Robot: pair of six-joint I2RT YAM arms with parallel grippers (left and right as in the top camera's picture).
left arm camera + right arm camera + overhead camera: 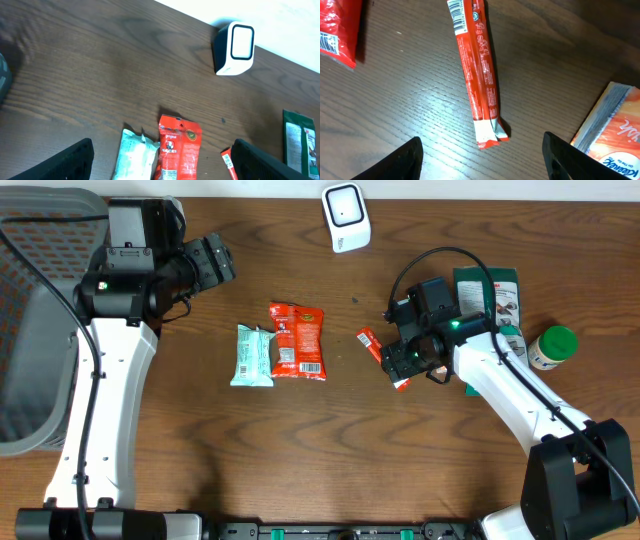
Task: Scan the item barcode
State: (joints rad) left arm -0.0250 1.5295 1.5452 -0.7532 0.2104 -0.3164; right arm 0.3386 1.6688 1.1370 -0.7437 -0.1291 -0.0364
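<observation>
Now red bar [479, 70] free btwn R gripper [482, 161]

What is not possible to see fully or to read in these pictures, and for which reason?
Overhead: the right claw covers part of the red bar.
Right wrist: the orange box is cut off by the right edge.
Left wrist: the green packet is cut off by the bottom edge.
Overhead: the barcode on the red packet is too small to read.
</observation>
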